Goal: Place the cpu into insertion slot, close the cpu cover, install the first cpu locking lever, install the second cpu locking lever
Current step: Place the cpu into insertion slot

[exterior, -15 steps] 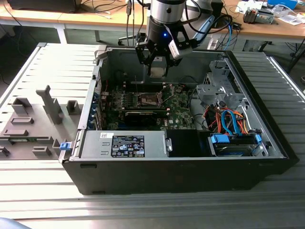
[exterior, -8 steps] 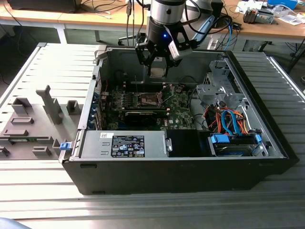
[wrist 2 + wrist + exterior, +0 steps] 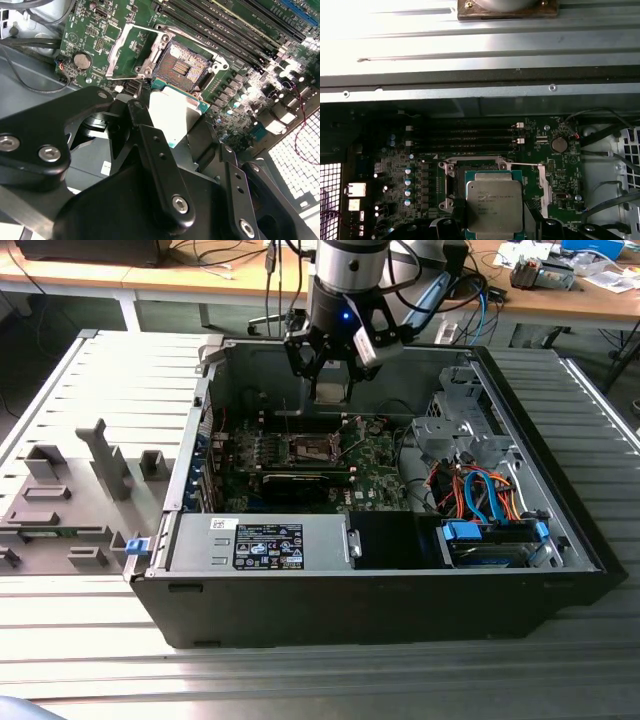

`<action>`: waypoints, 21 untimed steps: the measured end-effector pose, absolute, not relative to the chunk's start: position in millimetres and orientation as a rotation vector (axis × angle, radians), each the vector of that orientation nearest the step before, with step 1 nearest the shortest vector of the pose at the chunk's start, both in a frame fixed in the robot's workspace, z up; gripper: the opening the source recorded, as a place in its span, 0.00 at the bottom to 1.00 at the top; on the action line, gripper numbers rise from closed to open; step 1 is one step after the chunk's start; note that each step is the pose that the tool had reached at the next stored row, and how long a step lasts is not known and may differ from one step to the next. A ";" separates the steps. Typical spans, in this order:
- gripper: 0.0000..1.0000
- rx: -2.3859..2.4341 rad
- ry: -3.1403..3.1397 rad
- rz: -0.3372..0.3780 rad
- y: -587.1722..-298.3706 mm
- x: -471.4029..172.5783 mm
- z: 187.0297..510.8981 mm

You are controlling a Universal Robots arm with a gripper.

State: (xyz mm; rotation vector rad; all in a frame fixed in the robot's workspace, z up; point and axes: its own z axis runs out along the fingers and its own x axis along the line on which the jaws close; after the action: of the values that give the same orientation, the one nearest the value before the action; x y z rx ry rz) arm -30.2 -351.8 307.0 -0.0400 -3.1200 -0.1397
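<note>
Placing step: in the exterior view's upper middle, the black claw (image 3: 330,388) grips the flat silver-grey square cpu (image 3: 495,207) over the dark-centred, silver-rimmed insertion slot (image 3: 184,64); seating needs square alignment.

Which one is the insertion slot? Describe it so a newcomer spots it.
Inside the open computer case, find the green circuit board. The insertion slot is the square socket beside the long black slots. It alone has a dark middle, silver rim and the cpu cover swung open beside it.

Open computer case (image 3: 350,602), grey fixtures (image 3: 103,458)
</note>
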 end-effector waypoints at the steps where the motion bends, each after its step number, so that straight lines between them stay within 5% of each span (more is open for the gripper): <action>1: 0.54 -0.040 -3.120 -0.140 -351.9 -30.2 306.9; 21: 0.54 -0.040 -3.120 -0.140 -352.5 -30.2 302.6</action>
State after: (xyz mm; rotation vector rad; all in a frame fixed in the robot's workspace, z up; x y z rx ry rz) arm -30.2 -352.5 302.6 -0.0400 -3.1200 -0.1397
